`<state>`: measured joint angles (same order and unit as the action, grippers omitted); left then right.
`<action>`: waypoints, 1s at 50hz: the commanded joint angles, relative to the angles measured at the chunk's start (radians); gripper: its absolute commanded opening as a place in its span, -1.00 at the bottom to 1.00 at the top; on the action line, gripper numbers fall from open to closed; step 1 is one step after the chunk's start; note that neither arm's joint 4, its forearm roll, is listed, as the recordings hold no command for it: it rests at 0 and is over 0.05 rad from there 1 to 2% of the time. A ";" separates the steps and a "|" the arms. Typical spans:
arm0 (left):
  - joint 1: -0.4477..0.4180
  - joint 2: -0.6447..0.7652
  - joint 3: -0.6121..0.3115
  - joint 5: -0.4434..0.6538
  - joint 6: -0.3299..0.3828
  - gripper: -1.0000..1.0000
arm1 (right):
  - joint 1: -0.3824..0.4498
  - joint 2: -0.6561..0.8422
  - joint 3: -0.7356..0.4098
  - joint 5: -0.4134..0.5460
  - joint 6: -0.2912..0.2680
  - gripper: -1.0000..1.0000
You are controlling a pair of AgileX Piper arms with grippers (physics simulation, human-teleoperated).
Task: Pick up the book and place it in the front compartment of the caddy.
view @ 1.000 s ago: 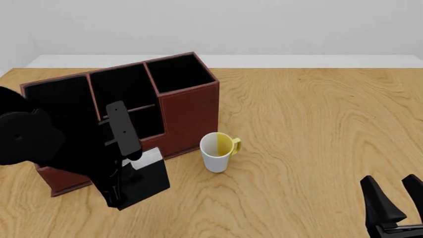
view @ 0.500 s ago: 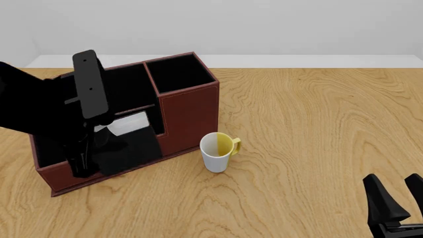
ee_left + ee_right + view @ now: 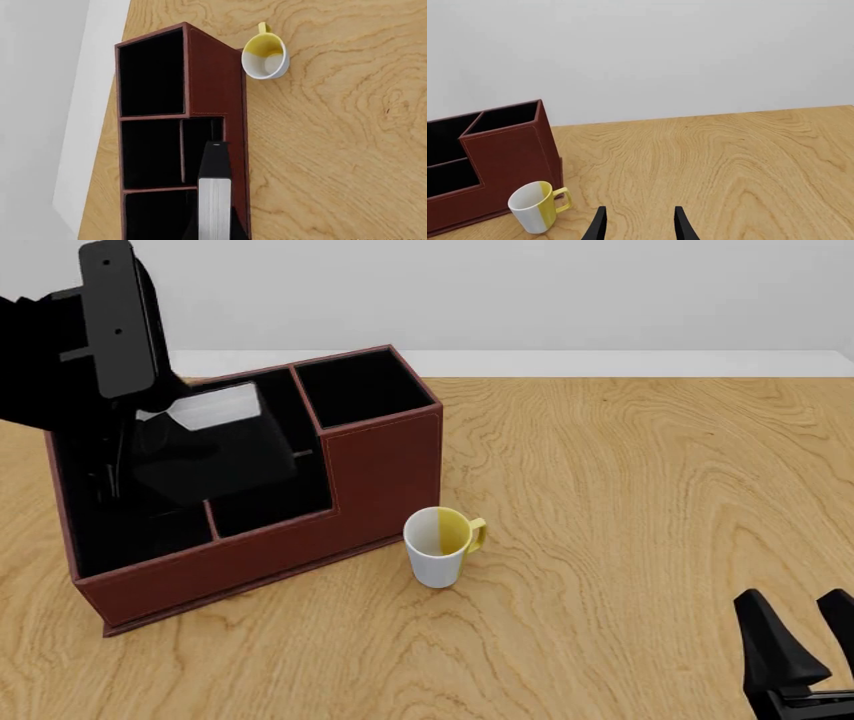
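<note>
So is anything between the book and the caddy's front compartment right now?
Nothing visible blocks it. The left gripper holds the book above the caddy; its low front slots look open and the mug stands beside it.

The black left arm reaches in from the left, high up, and its black left gripper [image 3: 147, 455] points down with its fingers squeezed on the thick black book with white page edges [image 3: 214, 445]. The black right gripper [image 3: 801, 640] sits low at the near right. Its two fingers [image 3: 599, 225] stand apart and hold nothing.
</note>
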<state>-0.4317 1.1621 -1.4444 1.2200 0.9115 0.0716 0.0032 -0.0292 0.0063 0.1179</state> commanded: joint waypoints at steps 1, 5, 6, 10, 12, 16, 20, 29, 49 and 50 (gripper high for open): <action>0.082 0.026 -0.076 0.000 0.121 -1.00 | -0.003 -0.001 -0.002 0.001 0.004 1.00; 0.110 0.053 -0.138 0.000 0.159 -1.00 | -0.005 0.000 -0.001 0.000 0.003 1.00; 0.111 0.057 -0.147 0.000 0.159 -1.00 | -0.004 0.000 -0.001 0.000 0.003 1.00; 0.108 0.085 -0.190 0.000 0.168 -1.00 | -0.003 0.001 0.001 -0.002 0.001 1.00; 0.115 0.095 -0.207 0.000 0.186 -1.00 | -0.004 0.017 0.001 -0.017 0.000 1.00; 0.123 0.131 -0.259 0.000 0.193 -1.00 | -0.006 0.037 0.001 -0.038 0.000 1.00; 0.107 0.164 -0.298 0.000 0.175 -1.00 | -0.003 0.049 0.003 -0.050 -0.003 1.00; 0.089 0.213 -0.312 0.000 0.140 -1.00 | -0.005 0.039 0.004 -0.041 -0.003 1.00; 0.166 0.236 -0.148 -0.117 0.173 -1.00 | -0.018 -0.002 0.002 0.004 -0.008 1.00; 0.173 0.239 -0.150 -0.119 0.175 -1.00 | -0.019 -0.002 0.002 0.004 -0.009 1.00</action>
<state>-0.2966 1.3928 -1.6326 1.1488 1.0505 0.0578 0.0073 -0.0274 0.0033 0.1124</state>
